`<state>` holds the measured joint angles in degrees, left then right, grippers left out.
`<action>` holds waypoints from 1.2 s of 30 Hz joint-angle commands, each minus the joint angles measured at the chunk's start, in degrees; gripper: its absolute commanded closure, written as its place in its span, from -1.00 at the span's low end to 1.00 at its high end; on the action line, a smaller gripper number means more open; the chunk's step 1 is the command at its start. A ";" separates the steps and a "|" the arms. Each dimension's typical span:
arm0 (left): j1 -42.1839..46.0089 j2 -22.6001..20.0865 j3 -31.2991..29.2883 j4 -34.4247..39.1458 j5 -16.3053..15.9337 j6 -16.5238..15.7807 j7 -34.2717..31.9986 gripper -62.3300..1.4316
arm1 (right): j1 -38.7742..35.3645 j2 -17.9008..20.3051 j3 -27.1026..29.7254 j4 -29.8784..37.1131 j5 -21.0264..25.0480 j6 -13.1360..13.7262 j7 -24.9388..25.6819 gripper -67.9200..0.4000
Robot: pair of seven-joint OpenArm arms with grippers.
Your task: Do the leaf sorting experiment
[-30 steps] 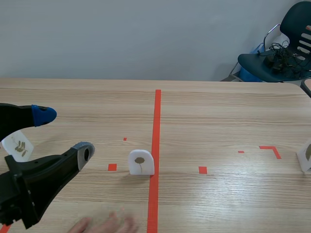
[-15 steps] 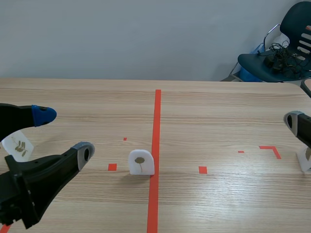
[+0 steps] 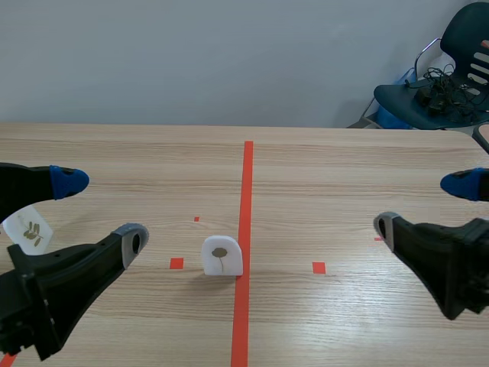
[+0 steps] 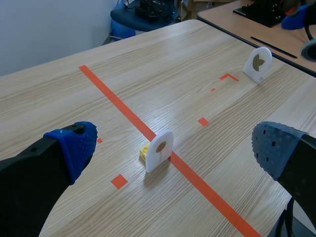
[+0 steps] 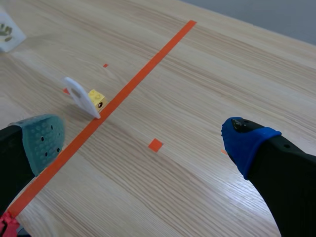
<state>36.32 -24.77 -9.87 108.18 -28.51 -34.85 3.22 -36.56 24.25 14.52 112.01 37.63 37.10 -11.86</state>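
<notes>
The left pincer (image 3: 102,210) partly hides the left leaf card (image 3: 27,229).

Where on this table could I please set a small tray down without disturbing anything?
The far half of the table, either side of the red tape line, is bare wood. Bare too: between the middle leaf card and the right gripper. Crowded: around the left gripper, with the left leaf card by it.

Finding no readable words, brands or numbers anywhere. Seeing only small leaf pictures, each printed on a white stand-up card: a round brown leaf on the middle card (image 3: 222,255), an olive sprig on the left card (image 3: 28,230), a brown-and-yellow leaf on the far card (image 4: 257,64).
</notes>
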 commanded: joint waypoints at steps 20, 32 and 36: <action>-0.33 0.13 0.20 0.20 -0.63 2.29 -0.79 -1.00 | 26.95 -4.92 -30.51 -31.95 -23.85 -2.82 21.22 -1.00; -0.33 0.13 0.20 0.20 -0.63 2.60 -0.79 -1.00 | 39.34 -14.10 -43.78 -51.15 -33.51 -13.81 30.27 -1.00; -0.33 0.13 0.20 0.20 -0.63 2.60 -0.79 -1.00 | 40.37 -15.37 -46.66 -52.92 -33.64 -14.91 30.21 -1.00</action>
<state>36.32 -24.77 -9.82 108.18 -28.53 -32.56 3.20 3.49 8.67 -32.40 57.80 3.81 22.65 17.61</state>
